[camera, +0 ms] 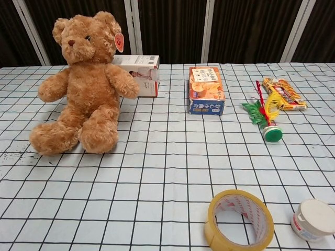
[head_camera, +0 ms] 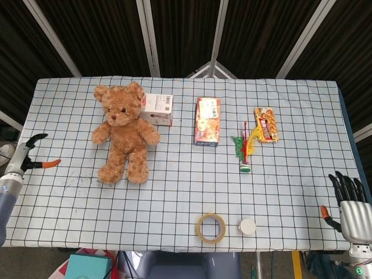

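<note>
**Head view: teddy bear nearest the left hand, both hands empty**

Head view, largest first: the checked table (head_camera: pixel 290 104) carries a brown teddy bear (head_camera: pixel 123 136) at about 10 o'clock, sitting up with its legs toward the robot. Its head touches a white carton (head_camera: pixel 158 108). An orange snack box (head_camera: pixel 207 121) lies near centre and a yellow snack packet (head_camera: pixel 265 124) at 2 o'clock. A feather shuttlecock (head_camera: pixel 245 152) lies just beside the packet. A tape roll (head_camera: pixel 210 227) and a small white tub (head_camera: pixel 247 226) sit at 6 o'clock.

The left hand (head_camera: pixel 26 157) hovers at 9 o'clock, fingers apart and empty, well apart from the bear. The right hand (head_camera: pixel 350 200) hangs at 4 o'clock, fingers spread, holding nothing.

The bear looks light, soft and squashy. A wrap around the torso or an arm should hold better than the rounded head.
</note>
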